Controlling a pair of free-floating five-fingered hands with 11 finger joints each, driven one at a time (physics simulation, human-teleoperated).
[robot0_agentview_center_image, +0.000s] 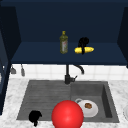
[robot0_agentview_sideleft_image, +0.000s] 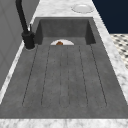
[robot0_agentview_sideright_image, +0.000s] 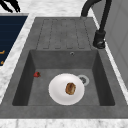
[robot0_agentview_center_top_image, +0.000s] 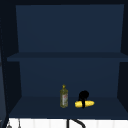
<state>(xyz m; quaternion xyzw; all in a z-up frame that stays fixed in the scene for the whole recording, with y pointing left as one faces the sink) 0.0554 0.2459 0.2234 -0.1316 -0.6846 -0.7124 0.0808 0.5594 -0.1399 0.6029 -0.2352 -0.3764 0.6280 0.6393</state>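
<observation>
Corn cob (robot0_agentview_center_image: 84, 50) on cabinet shelf (robot0_agentview_center_image: 37, 53), right hand (robot0_agentview_center_image: 83, 43) curled round it.

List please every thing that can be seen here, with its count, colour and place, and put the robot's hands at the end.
Bottle: one, olive-green, standing on the lower cabinet shelf.
Corn cob: one, yellow, lying on the same shelf, right of the bottle.
Ball: one, red, at the sink's front edge in the front view.
Plate: one, white, in the sink basin, carrying a brown food piece.
Faucet: one, black, behind the sink.
Cabinet: one, dark blue, above the sink.
Left hand: black, at the sink's front left edge.
Right hand: black, fingers curled over the corn cob.
</observation>
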